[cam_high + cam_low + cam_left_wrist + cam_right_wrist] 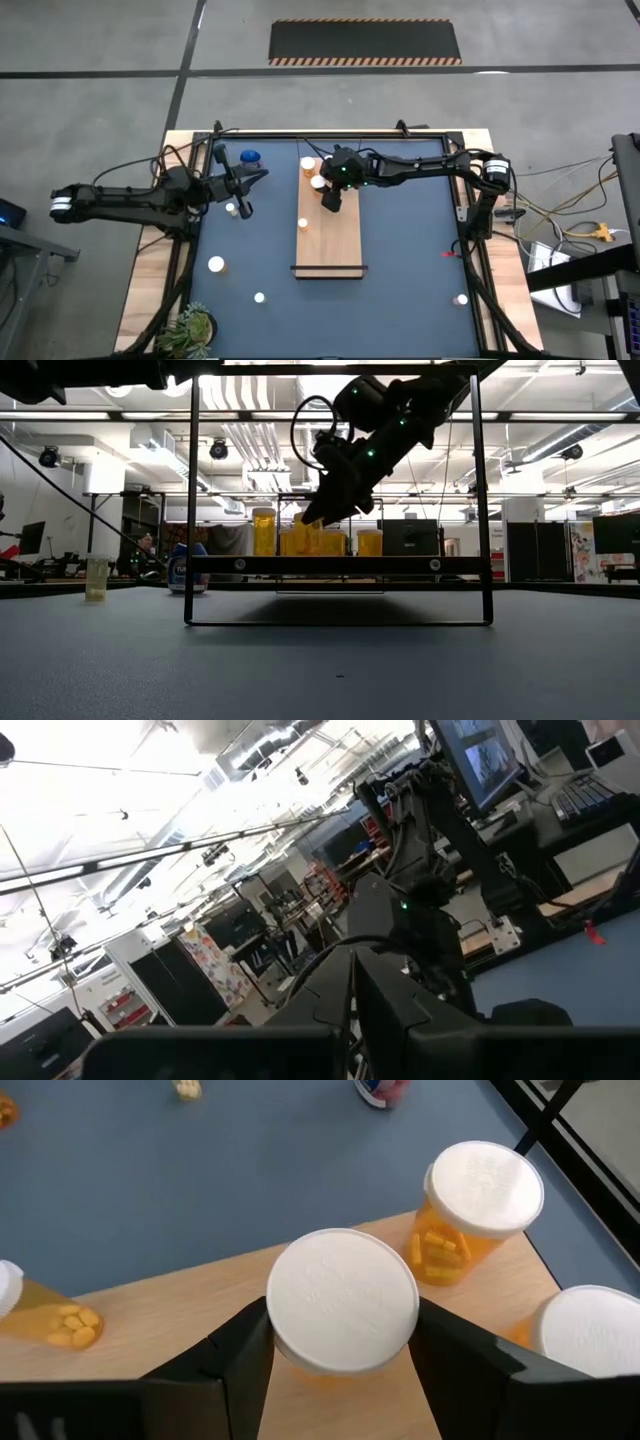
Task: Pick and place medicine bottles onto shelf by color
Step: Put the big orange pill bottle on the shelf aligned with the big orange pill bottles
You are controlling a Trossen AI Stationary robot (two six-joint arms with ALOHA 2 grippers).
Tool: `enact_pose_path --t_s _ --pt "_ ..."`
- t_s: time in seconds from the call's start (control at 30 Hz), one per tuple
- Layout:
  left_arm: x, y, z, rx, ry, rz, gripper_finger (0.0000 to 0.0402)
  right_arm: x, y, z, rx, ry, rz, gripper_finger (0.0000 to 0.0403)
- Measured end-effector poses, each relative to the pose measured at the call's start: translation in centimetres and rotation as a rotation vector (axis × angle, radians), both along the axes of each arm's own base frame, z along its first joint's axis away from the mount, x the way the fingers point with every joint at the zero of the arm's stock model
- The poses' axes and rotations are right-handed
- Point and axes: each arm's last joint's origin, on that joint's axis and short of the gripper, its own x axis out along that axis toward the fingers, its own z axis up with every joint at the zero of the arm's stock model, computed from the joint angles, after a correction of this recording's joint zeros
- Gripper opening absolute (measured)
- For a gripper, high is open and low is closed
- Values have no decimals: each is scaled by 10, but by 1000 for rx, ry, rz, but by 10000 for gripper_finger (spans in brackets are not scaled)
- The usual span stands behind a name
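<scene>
The shelf (330, 240) is a long light wooden board lying in the middle of the table. Orange bottles with white caps stand on its far end (308, 163) (318, 182), and one stands farther along it (303, 224). My right gripper (330, 198) hangs over that far end with an orange white-capped bottle (343, 1315) between its fingers. Two more capped bottles (482, 1205) (590, 1330) stand close beside it on the board. A blue bottle (250, 157) stands on the table at the far left. My left gripper (246, 192) hovers near it, shut and holding nothing. My right gripper has the bottle's white cap (290, 1342) between its two part-open fingers, one on each side of the cap's rim. The fingers slant down from the table's right and far side. The bottle stands upright; whether its base rests on the board, I cannot tell.
Loose bottles stand on the blue table top at the left (216, 264), near the front (259, 297), at the front right (461, 299) and beside my left gripper (231, 208). A green plant (190, 328) sits at the near left corner. A black frame (480, 500) surrounds the table.
</scene>
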Motion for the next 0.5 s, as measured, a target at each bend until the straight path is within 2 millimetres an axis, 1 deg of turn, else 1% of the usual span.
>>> enact_pose_path --t_s 0.13,0.5 --pt "-1 0 -1 0 0 0 0 0 0 0 3 5 -1 215" --pt "-1 0 -1 0 -1 -1 0 -2 1 -1 8 20 -10 261"
